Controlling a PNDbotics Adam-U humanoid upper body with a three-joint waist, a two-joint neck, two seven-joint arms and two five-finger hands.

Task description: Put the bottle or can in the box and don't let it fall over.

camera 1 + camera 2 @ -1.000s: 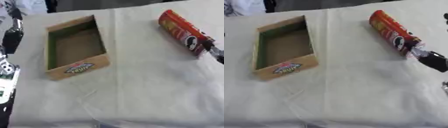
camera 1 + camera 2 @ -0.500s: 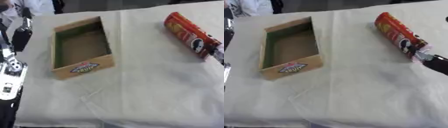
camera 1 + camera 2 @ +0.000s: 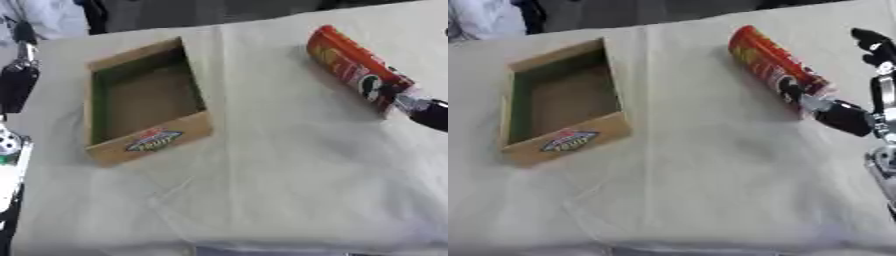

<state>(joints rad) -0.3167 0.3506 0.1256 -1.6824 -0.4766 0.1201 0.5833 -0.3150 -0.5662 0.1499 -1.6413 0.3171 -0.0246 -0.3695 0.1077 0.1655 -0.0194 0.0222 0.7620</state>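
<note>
Lying on its side at the far right of the tabletop, a white-cloth-covered surface, is the red cylindrical crisp can; it is not yet in the box. Its long axis runs diagonally, far end toward the upper left, near end toward the lower right. The right hand is seen at the can's near end, one dark fingertip touching or just beside the lid end, other fingers raised and spread to the right of the can. No closure round the can is seen, so the hand is judged open. The open-topped cardboard box with green inner walls and a printed label stands well apart to the left, empty. Only bare cloth lies between can and box; no obstruction is seen. The left hand shows at the left edge beside the box; its finger state cannot be told. The right hand is judged nearer. The can must be stood upright before release, or a topple is likely.
</note>
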